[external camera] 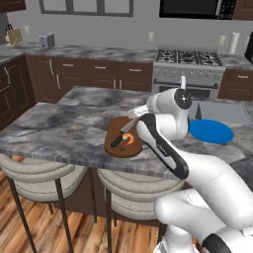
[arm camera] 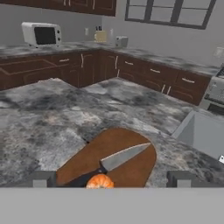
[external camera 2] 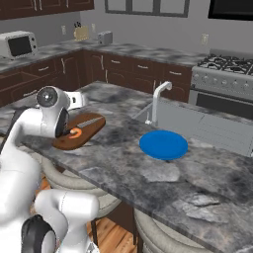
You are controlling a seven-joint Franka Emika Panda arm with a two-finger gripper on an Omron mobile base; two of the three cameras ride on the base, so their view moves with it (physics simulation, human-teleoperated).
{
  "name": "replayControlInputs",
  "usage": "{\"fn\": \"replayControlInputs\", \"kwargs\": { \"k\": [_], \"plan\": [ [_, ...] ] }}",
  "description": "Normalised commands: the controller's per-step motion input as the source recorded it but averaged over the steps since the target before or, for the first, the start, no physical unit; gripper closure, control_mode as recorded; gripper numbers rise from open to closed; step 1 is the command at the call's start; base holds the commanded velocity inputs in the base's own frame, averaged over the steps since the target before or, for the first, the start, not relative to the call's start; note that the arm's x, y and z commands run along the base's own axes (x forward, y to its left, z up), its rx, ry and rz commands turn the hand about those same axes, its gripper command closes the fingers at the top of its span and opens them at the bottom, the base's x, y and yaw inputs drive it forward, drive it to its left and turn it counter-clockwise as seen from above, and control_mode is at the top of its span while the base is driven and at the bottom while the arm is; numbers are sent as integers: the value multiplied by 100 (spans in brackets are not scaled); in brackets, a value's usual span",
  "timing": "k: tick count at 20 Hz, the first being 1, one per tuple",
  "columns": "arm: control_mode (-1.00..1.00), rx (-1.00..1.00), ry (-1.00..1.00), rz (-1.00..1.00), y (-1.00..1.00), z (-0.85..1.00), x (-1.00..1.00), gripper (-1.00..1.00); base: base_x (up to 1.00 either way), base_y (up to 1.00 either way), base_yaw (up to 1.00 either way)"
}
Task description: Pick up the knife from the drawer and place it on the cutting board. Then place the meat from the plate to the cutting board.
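The fingers [arm camera: 43, 178] stand spread wide and hold nothing, poised just above the cutting board [arm camera: 131, 168]. Between them, at the near end of the board, lies the meat [arm camera: 100, 181]. The knife [arm camera: 122, 156] rests on the board beside the meat, its blade pointing away from the fingers. The board lies on the grey marble tabletop [external camera: 64, 126]. The blue plate [external camera: 211, 131] sits bare, well apart, near the sink [external camera 2: 207, 126].

No text, label, brand, number or sign can be read anywhere in these pictures
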Motion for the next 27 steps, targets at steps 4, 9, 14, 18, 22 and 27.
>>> {"fn": "replayControlInputs", "kwargs": {
  "k": [4, 9, 14, 18, 22, 27],
  "plan": [
    [-100, 1, -36, -5, -34, 96, -100, -100, 0, 0, 0],
    [-100, 7, -6, -4, -43, 100, -100, -100, 0, 0, 0],
    [-100, 11, 6, -4, -36, 100, -100, -100, 0, 0, 0],
    [-100, 7, 28, 0, -18, 63, -100, -100, 0, 0, 0],
    [-100, 0, 19, 0, 0, -48, -100, -100, 0, 0, 0],
    [-100, -2, 10, 0, -3, -42, -84, -100, 0, 0, 0]
  ]
}}
